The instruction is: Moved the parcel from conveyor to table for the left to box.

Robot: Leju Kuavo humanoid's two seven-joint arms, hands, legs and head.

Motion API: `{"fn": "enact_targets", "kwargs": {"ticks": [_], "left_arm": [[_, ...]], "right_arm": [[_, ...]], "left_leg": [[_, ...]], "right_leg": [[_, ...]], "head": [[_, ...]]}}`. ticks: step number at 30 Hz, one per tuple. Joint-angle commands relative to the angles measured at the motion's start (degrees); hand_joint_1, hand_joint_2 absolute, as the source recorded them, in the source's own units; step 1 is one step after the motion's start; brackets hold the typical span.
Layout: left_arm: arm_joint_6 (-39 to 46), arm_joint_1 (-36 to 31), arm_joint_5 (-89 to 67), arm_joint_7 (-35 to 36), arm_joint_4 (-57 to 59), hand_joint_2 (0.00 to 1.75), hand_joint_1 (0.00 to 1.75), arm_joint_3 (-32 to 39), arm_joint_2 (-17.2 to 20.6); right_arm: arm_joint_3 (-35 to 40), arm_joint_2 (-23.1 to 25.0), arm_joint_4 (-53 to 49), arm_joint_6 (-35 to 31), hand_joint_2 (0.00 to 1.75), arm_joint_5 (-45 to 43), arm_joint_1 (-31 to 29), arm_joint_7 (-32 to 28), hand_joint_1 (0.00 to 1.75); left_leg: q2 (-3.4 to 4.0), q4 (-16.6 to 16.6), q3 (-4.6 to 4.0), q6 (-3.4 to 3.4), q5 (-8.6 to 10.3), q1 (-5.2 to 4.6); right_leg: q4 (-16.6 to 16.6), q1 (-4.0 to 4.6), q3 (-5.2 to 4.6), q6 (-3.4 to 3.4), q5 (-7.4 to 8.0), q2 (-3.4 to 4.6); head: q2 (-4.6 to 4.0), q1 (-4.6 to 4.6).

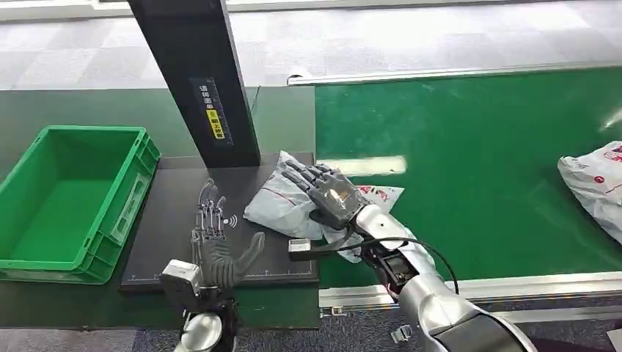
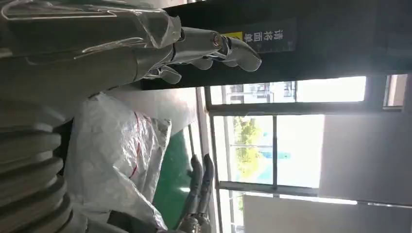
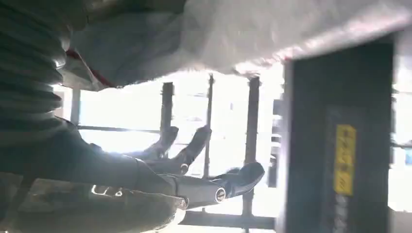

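Note:
A white-grey plastic parcel (image 1: 275, 202) with red print lies half on the black table (image 1: 165, 220) and half on the green conveyor (image 1: 477, 169). My right hand (image 1: 326, 194) is spread flat over its right part, fingers straight and apart, gripping nothing. In the right wrist view the parcel (image 3: 243, 34) is a little apart from that hand's (image 3: 189, 177) fingers. My left hand (image 1: 216, 246) hovers open above the table's front, left of the parcel. The left wrist view shows the left hand (image 2: 145, 48), the parcel (image 2: 116, 150) and the right hand's fingers (image 2: 200, 182) beyond it.
A green crate (image 1: 132, 191) stands left of the black table. A black post (image 1: 198, 81) with a yellow label rises at the table's back edge, just behind the parcel. Another white parcel (image 1: 598, 183) lies at the conveyor's far right.

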Motion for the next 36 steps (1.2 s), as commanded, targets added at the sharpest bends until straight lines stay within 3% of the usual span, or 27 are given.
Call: {"fn": "enact_targets", "kwargs": {"ticks": [1,9,11,14,16,19,22,24,28,36], "left_arm": [[-0.17,-0.69,0.22,0.06,3.26,1.75,0.0,-0.32,0.95],[-0.17,-0.69,0.22,0.06,3.26,1.75,0.0,-0.32,0.95],[-0.19,-1.41,0.34,0.06,3.99,1.75,0.0,-0.22,0.58],[0.24,-2.7,0.6,0.06,5.37,1.75,0.0,-0.2,0.21],[0.59,-2.59,0.59,0.06,5.21,1.75,0.0,-0.09,0.22],[0.95,-1.74,0.15,0.06,4.37,1.75,0.0,0.07,0.73],[0.85,-0.7,-1.81,0.06,3.93,1.75,0.0,-0.12,1.97],[0.68,-0.5,-1.8,0.06,3.7,1.75,0.0,-0.05,2.17],[0.68,-0.5,-1.8,0.06,3.7,1.75,0.0,-0.05,2.17],[0.68,-0.5,-1.8,0.06,3.7,1.75,0.0,-0.05,2.17]], "right_arm": [[-4.38,1.83,-1.35,-0.31,1.75,-0.97,-0.21,-2.01,0.0],[-4.38,1.83,-1.35,-0.31,1.75,-0.97,-0.21,-2.01,0.0],[-1.58,2.59,-4.26,-0.31,1.75,-7.16,0.81,-4.06,0.0],[13.05,-0.22,-12.96,-0.31,1.75,-25.37,2.78,-4.06,0.0],[17.25,-2.14,-19.71,-0.31,1.75,-33.68,4.41,-4.06,0.0],[18.41,-5.42,-29.63,0.38,1.75,-44.19,6.99,-4.06,0.0],[14.35,-10.14,-43.28,4.29,1.75,-54.89,12.66,-4.06,0.0],[14.04,-11.32,-44.65,4.74,1.75,-55.28,13.37,-4.06,0.0],[14.04,-11.32,-44.65,4.74,1.75,-55.28,13.37,-4.06,0.0],[14.04,-11.32,-44.65,4.74,1.75,-55.28,13.37,-4.06,0.0]], "left_leg": [[0.03,-0.07,0.08,-0.02,0.0,-0.01],[0.01,-0.11,0.1,-0.02,0.02,-0.02],[0.04,-0.08,0.08,-0.02,0.0,-0.02],[0.04,-0.03,0.03,-0.02,-0.01,0.0],[0.04,-0.05,0.04,-0.03,-0.01,0.0],[0.02,-0.03,0.0,-0.01,0.0,0.01],[-0.14,-0.06,0.02,0.01,0.02,0.0],[-0.36,-0.12,0.06,0.03,0.05,0.0],[0.04,-0.04,0.01,0.02,-0.02,-0.05],[-0.01,-0.06,0.06,0.01,-0.01,-0.03]], "right_leg": [[-0.05,-0.01,0.06,-0.02,0.0,-0.03],[-0.11,0.0,0.11,-0.01,0.02,-0.08],[-0.06,0.0,0.07,-0.02,0.0,-0.03],[-0.02,0.0,0.02,-0.02,0.0,0.0],[-0.05,0.01,0.03,-0.02,0.0,-0.04],[-0.04,0.01,-0.01,0.0,-0.01,-0.04],[-0.09,0.01,0.06,0.01,-0.04,-0.21],[-0.19,0.01,0.19,0.03,-0.06,-0.41],[-0.04,-0.04,0.03,0.0,-0.02,-0.01],[-0.07,-0.02,0.06,0.0,-0.02,-0.04]], "head": [[0.0,0.0],[0.0,0.0],[0.0,0.0],[0.0,0.0],[0.0,0.0],[0.0,0.0],[0.0,0.02],[0.0,0.02],[0.0,0.0],[0.0,0.0]]}}
